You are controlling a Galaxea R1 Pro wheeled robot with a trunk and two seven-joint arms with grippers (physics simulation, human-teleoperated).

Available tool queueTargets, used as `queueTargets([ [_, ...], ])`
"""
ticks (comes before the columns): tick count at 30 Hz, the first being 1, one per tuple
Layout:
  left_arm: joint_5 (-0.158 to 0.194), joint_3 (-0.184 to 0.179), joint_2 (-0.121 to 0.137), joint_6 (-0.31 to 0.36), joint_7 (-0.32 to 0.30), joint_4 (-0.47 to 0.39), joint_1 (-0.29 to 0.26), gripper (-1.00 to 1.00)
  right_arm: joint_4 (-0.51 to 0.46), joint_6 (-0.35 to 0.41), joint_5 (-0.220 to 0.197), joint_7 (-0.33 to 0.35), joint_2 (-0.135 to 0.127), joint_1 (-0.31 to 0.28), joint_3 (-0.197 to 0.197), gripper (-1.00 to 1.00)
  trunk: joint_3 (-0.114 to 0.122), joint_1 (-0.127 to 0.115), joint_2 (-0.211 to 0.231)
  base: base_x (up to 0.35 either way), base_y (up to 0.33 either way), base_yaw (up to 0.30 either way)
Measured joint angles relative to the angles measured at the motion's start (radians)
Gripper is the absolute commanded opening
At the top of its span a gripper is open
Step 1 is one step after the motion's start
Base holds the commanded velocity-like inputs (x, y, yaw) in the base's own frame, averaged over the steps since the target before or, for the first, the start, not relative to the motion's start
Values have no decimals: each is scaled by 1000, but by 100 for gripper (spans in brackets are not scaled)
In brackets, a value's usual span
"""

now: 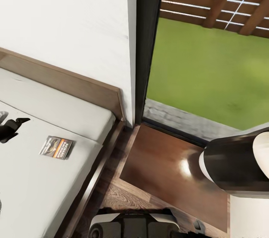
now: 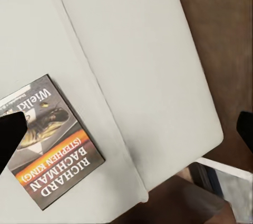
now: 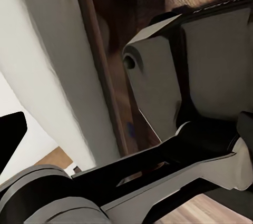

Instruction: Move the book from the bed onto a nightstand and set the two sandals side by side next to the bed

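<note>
The book (image 1: pixel 56 147) lies flat on the off-white mattress of the bed (image 1: pixel 45 107), near its right edge. In the left wrist view the book (image 2: pixel 50 147) shows its orange band and the lettering "Bachman". My left gripper (image 1: pixel 13 122) hovers over the mattress to the left of the book, open, with nothing between its fingers (image 2: pixel 10 134). The glossy dark-brown nightstand (image 1: pixel 168 167) stands right of the bed, under the window. My right arm (image 1: pixel 239 163) hangs over its right end. Both dark fingers (image 3: pixel 10 139) of the right gripper show, spread wide and holding nothing. The sandals are out of view.
A white wall (image 1: pixel 67 18) rises behind the brown headboard (image 1: pixel 74 85). A dark-framed window (image 1: pixel 149 36) looks onto grass and a slatted fence. Wood-plank floor (image 1: pixel 123 195) runs between the bed frame and the nightstand. My own base (image 1: pixel 134 225) is at the near edge.
</note>
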Motion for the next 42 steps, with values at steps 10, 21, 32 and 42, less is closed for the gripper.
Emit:
queueTargets([
  [10,-1,-2,-27,-101,82,8,-72,100,0,0,0,0,0,0,0,100,-15,0,0,0,0,0],
  [21,-7,-2,-170,-254,90,20,-73,100,0,0,0,0,1,0,0,100,-32,0,0,0,0,0],
  [32,-8,-1,-191,-258,92,19,-73,100,0,0,0,0,0,-1,0,100,-48,0,0,0,0,0],
  [42,-10,0,-174,-259,92,20,-73,100,-1,0,0,0,1,-1,0,100,-63,0,0,0,0,0],
])
